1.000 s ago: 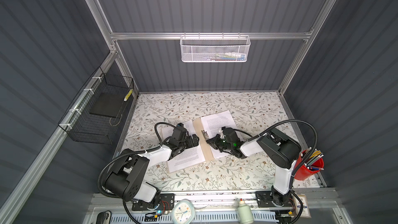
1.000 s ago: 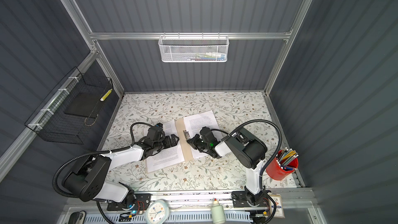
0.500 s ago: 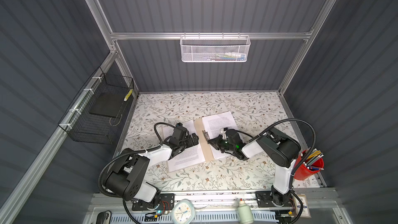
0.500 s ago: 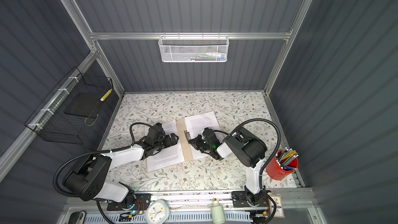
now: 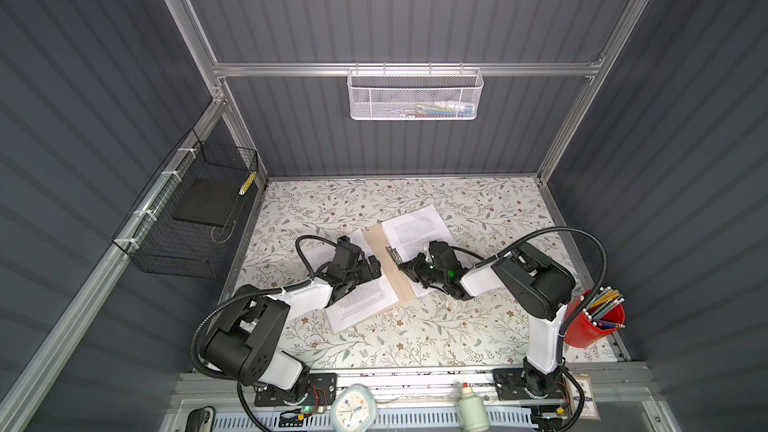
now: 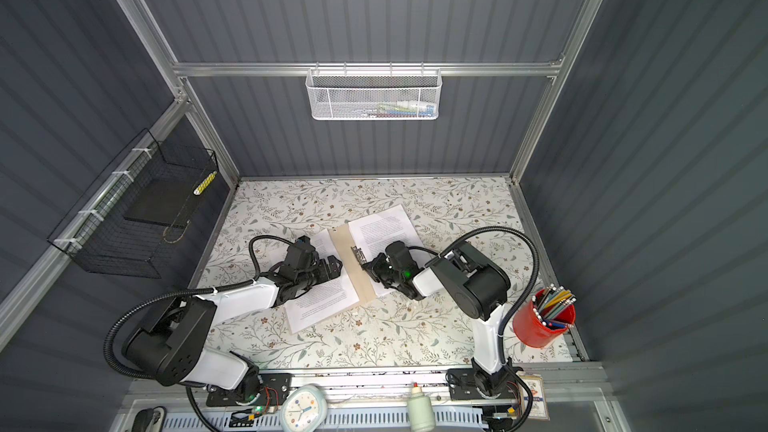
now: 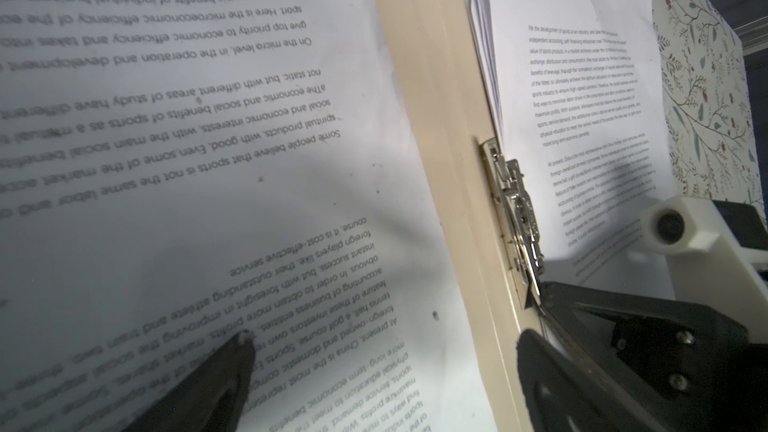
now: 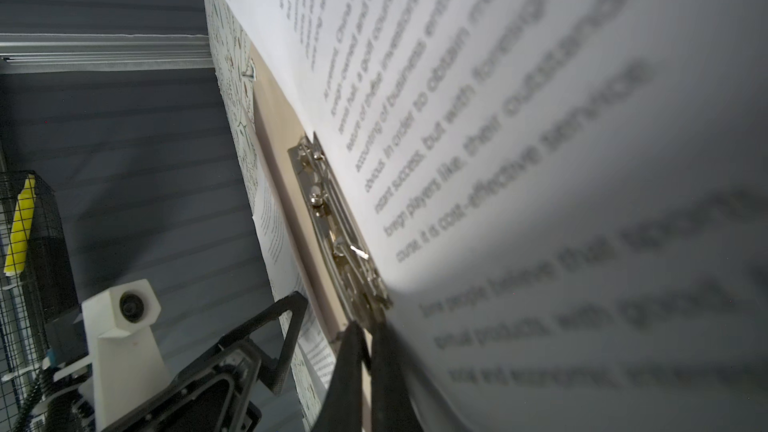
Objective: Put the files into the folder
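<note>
Tan card folder (image 5: 397, 282) lies open and flat on the worktop (image 5: 478, 209). Its spine shows between two lots of white files (image 5: 361, 303): loose sheets on the left leaf and a stack on the right leaf, beside the metal clip (image 7: 517, 218).

Handling:
- The sheets are judged thin, light and floppy, and likely to slide over one another.
- Take a sheet at a free edge, or press it flat and push. A pinch in mid-page would probably crease it.
- The card is stiffer, and the clip is rigid.

Left hand (image 5: 373, 267): jaws spread wide and holding nothing, with one fingertip (image 7: 237, 351) low over the print of the left sheets.

Right hand (image 5: 405, 265): fingers (image 8: 353, 367) closed together, tips at the near end of the clip. Whether they pinch its lever cannot be told.

Views:
- Both top views give the whole layout, but the clip is too small to read there.
- The left wrist view shows the fanned edges of the right stack.
- Both wrist views show the closed tips meeting the clip, with the page edge lying along it.
</note>
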Robot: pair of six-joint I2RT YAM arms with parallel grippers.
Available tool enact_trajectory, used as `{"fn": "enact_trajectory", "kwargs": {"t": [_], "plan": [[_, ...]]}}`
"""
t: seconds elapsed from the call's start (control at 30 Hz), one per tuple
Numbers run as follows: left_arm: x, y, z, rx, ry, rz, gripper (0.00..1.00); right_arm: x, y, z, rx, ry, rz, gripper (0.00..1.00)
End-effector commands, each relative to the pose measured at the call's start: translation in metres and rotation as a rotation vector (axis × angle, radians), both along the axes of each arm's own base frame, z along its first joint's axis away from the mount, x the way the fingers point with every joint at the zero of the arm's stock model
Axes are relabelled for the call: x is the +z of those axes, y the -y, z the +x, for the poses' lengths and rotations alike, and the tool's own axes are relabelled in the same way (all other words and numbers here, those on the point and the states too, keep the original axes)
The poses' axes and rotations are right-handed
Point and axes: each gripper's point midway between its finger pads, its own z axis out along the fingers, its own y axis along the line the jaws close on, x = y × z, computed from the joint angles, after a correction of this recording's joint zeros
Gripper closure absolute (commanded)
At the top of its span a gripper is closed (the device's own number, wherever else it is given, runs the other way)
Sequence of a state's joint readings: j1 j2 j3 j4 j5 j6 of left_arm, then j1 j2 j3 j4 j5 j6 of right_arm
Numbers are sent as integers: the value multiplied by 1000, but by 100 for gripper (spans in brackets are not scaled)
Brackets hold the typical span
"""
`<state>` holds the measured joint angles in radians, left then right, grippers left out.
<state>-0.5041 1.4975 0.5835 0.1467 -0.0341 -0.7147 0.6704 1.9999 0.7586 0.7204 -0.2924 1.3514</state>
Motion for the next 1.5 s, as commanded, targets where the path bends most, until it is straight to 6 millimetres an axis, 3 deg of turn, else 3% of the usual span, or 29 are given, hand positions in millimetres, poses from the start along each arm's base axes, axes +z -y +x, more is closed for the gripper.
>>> {"fn": "enact_trajectory", "kwargs": {"t": [0.0,0.53,0.97,1.3,1.47], "plan": [[-81,-59,-89,49,-407,232,0,-163,166,-143,-165,-649,-726,100],[-82,-59,-89,54,-409,231,0,-110,160,-108,-139,-473,-854,100],[-83,-61,-90,60,-417,244,0,-122,172,-109,-151,-513,-911,100],[-88,-63,-91,80,-438,253,0,-149,189,-127,-198,-620,-901,100],[-88,-63,-90,80,-437,255,0,-149,186,-125,-180,-612,-914,100]]}}
